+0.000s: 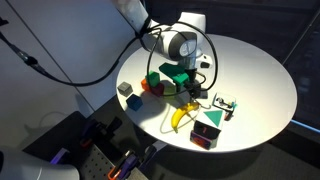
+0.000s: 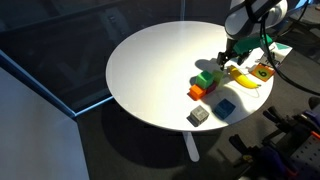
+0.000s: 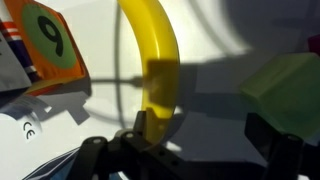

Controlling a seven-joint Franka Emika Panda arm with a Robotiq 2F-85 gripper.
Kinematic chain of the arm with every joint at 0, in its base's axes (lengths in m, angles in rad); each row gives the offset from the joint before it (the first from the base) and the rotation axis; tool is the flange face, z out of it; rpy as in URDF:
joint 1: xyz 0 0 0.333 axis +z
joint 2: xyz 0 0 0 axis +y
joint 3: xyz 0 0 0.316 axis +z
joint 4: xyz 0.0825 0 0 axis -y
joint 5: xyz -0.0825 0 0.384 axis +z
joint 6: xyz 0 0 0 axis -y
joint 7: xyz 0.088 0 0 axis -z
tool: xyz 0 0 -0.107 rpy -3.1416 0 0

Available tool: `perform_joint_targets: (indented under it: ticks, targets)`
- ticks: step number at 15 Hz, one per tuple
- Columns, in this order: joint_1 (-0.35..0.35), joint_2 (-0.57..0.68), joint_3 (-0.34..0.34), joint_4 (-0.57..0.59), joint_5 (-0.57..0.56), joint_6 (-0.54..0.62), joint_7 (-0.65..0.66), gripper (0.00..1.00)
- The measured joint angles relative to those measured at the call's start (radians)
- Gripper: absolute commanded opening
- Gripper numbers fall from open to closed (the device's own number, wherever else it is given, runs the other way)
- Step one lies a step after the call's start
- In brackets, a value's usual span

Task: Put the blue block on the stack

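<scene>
Wrist view: gripper (image 3: 180,142) spread wide and holding nothing. One dark fingertip (image 3: 95,150) sits at each side of the lower edge. The near end of a banana (image 3: 155,60) lies between the fingers, and the fruit curves away ahead of the hand. Off to one side of the hand there is an orange card (image 3: 42,42) with a 9 on a green disc. On the opposite side is a corner of a green block (image 3: 288,85), and I cannot tell which one it is. This view shows neither the stack's red block nor the blue block.

Both exterior views: gripper (image 1: 195,88) (image 2: 233,58) hangs low over the white round table (image 1: 255,70) (image 2: 150,70), above the banana (image 1: 180,118) (image 2: 245,80). The blue block (image 1: 134,101) (image 2: 225,106) sits on the table well apart from the hand, beside a grey cube (image 1: 124,89) (image 2: 198,117). The stack (image 1: 153,81) (image 2: 203,83), green above red, stands near the blue block, off to the hand's side.

Both exterior views show a second pile (image 1: 207,135), with a green triangle on top, beside the banana. In one of them the arm and cable hide part of the green block next to the hand.
</scene>
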State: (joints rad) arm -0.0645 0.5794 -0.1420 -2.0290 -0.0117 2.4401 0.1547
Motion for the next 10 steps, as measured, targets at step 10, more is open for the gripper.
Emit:
perform_joint_targets:
  ticks: [10]
  targets:
    - [0.012,0.019,0.003,0.013,0.0,-0.008,0.0,1.0]
